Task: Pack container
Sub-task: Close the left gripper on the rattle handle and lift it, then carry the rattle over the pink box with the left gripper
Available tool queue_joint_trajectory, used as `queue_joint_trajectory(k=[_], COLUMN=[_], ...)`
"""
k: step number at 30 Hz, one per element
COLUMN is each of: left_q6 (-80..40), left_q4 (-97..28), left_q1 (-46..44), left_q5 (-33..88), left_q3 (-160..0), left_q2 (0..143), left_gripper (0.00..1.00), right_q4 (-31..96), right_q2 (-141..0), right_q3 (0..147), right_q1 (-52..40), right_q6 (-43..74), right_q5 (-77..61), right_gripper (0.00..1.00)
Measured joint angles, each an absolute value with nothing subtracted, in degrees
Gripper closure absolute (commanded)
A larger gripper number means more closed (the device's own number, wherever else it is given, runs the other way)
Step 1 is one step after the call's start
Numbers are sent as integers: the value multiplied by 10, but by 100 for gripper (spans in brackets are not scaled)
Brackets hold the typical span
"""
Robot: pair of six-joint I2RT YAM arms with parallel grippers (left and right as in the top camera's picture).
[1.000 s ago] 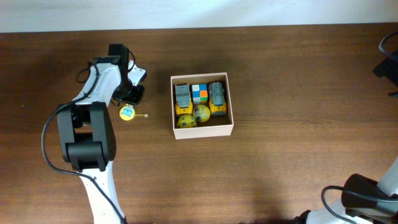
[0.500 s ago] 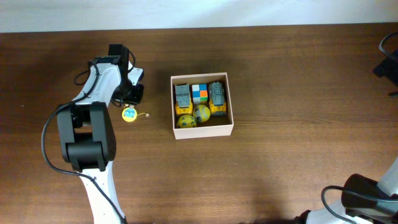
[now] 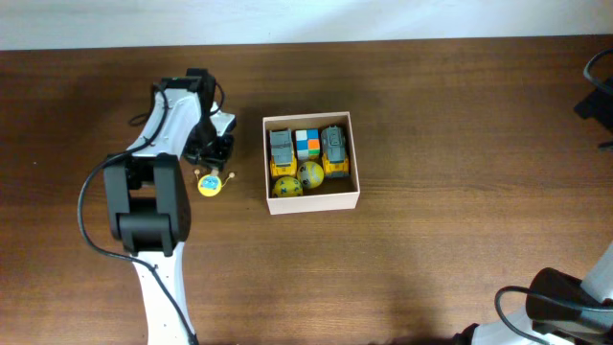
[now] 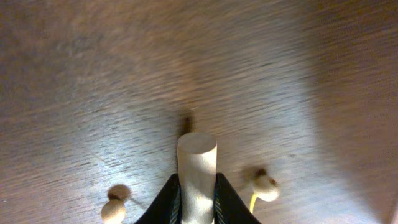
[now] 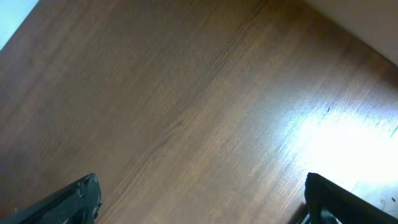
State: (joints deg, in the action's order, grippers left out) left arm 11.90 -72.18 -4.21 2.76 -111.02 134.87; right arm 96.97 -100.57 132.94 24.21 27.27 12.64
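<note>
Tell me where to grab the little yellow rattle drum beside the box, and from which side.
Take the rattle drum by its pale wooden handle, closing across the stick from above. It is the one straight, round, rigid part; the disc lies flat and the beads are loose on strings. The left tool has its fingers pinched on either side of that handle.

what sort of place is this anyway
Probably a robot test bench: a robot arm at a plain wooden table, a container of small toys, the left gripper shut on a wooden toy handle.
</note>
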Motion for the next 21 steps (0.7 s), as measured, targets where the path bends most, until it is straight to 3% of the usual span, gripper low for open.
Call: queue_joint_trajectory(k=[13,21], left_q6=[119,122], left_q4=[-903,-964], left_q1=[-89,-137], left_q5=[31,36], left_q3=[-1413,-1518], left_q2=[1350,1350], left_gripper=[85,85], right_q4=[970,970], right_q2=[-1006,-1006], right_q3=[1329,1329], right_q1=[242,242], right_q6=[272,272], right_q5=[126,126], right_gripper=[1,1])
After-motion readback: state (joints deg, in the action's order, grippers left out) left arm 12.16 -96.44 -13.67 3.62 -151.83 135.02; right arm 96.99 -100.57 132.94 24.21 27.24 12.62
